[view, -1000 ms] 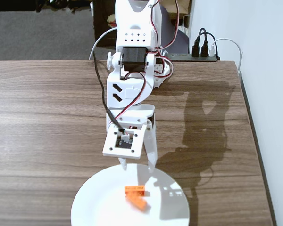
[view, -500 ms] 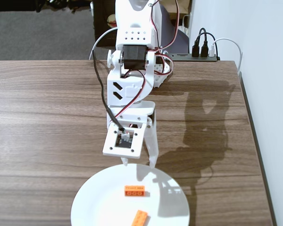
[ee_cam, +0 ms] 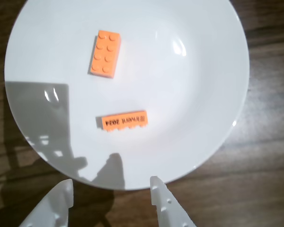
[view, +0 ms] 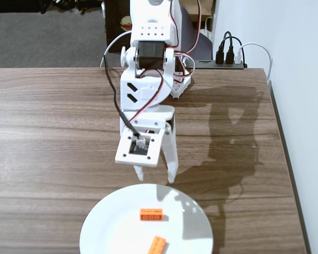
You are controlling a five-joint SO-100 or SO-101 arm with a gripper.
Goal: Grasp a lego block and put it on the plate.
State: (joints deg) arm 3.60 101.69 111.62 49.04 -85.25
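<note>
**Lego block lies on the plate, jaws apart and empty above the rim**

The lego block (ee_cam: 105,53), a small light-orange rectangle with a studded matte top, lies flat on the plate (ee_cam: 208,71), well ahead of the gripper (ee_cam: 111,189) in the wrist view and slightly left of its centre line. The gripper's two white plastic fingers (view: 171,170) are pointed and tapered; they stand spread apart with nothing between them. In the wrist view their tips sit just outside the plate's near rim, over the wooden table (ee_cam: 255,189). In the fixed view the gripper (view: 155,175) hangs just above the plate's (view: 106,227) far edge, and the lego block (view: 157,246) shows at the bottom of the picture.

Between the fingers and the lego block lies a second orange brick (ee_cam: 125,120), on its side, with dark printed lettering on its smooth face; it is nearer the gripper and apart from the lego block. The plate is round, white and glossy, catching highlights and the arm's grey shadow. The table is dark brown with a streaked grain.
</note>
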